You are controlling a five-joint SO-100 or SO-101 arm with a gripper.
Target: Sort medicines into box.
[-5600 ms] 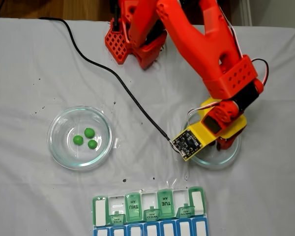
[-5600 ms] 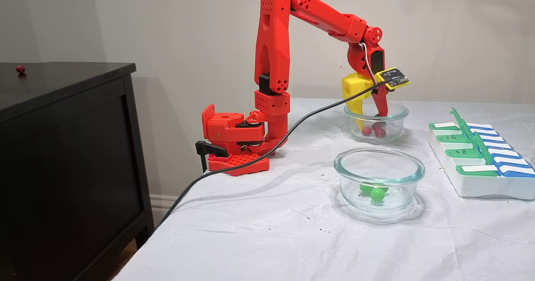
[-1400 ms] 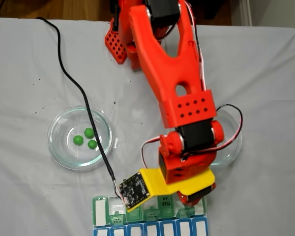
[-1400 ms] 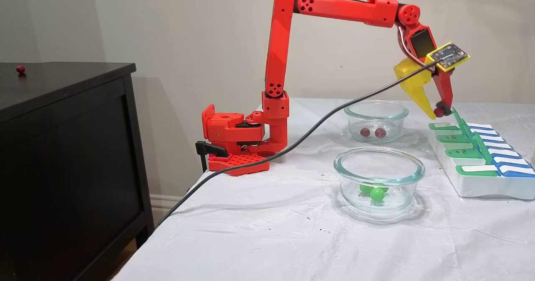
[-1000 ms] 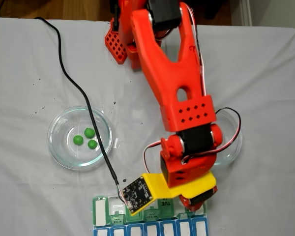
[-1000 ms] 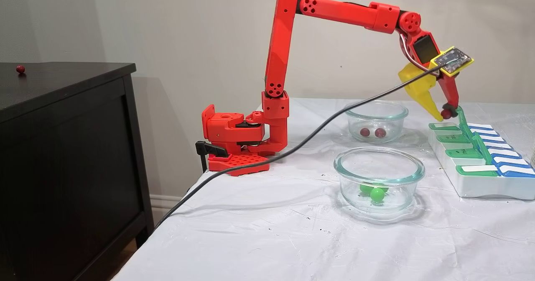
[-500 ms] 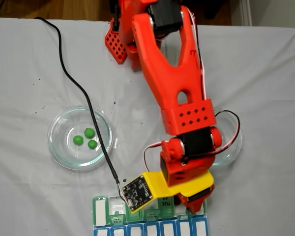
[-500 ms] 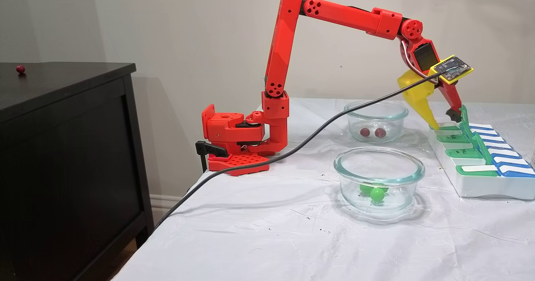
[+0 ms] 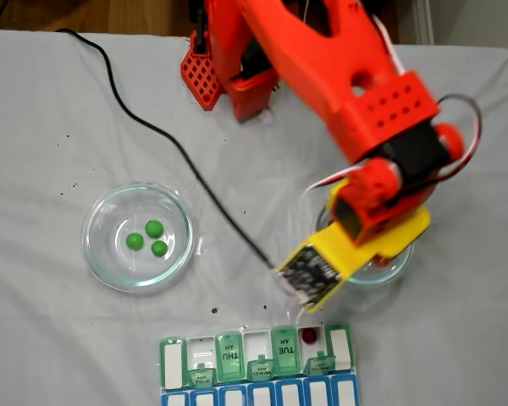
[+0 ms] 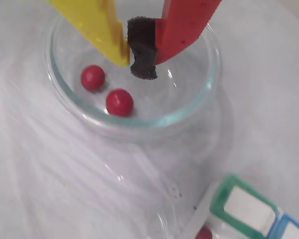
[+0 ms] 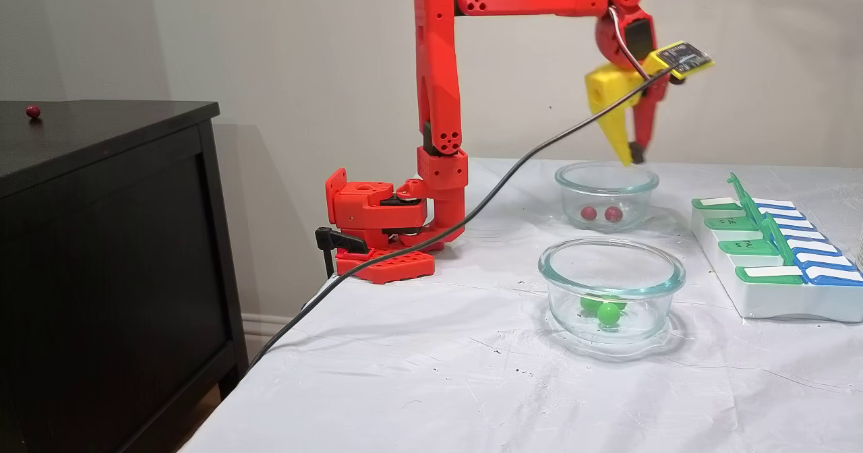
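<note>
Below empty closed gripper (image 10: 134,52), two red medicines (image 10: 119,102) in dish (image 10: 189,107)

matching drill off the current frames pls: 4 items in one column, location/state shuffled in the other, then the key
Items
1. gripper
2. green balls
3. red ball in the pill organiser
4. two red balls

Places or states
A. in the glass dish on the left of the top-down fixed view
B. in an open compartment between the TUE lid and the white end compartment
C. shut with nothing held, above the rim of the far dish in the side fixed view
D. on the bottom of the glass dish under the gripper in the wrist view

Pairs: 1-C, 2-A, 3-B, 4-D
</note>
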